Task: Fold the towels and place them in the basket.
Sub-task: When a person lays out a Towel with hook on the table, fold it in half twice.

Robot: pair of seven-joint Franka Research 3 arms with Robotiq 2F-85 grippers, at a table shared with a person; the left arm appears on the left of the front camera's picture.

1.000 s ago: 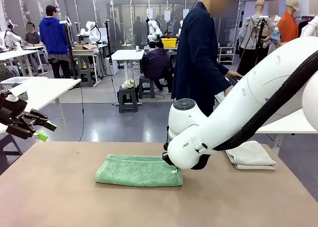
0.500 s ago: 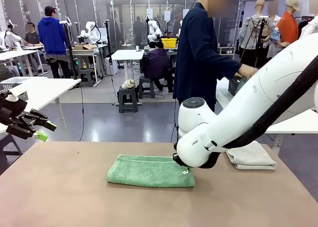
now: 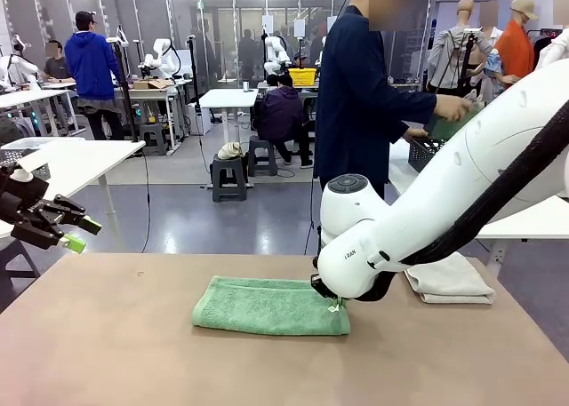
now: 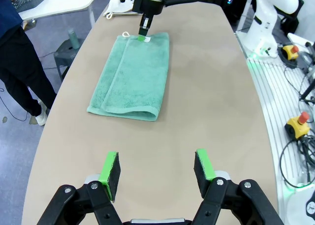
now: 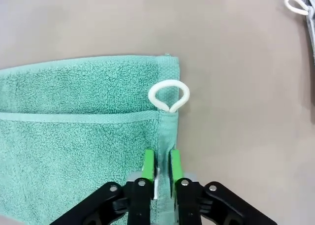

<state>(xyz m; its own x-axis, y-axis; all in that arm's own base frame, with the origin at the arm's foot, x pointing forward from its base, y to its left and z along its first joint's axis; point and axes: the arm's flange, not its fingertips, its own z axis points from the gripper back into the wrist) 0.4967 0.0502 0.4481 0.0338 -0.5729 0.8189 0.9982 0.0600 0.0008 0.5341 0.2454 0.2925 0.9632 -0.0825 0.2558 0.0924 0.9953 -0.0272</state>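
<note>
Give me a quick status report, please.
Left gripper open, hovering. Right gripper nearly closed on folded green terry towel's hem. Cream towel lies beside. Table unobstructed.

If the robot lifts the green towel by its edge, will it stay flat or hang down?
The green towel is soft terry, folded in layers, so it would probably droop and unfold. Its rough pile should resist slipping between the right gripper pads.

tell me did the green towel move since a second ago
Yes. The green towel has slid toward picture right across the table, closer to the folded cream towel, its edge between the right gripper pads.
</note>
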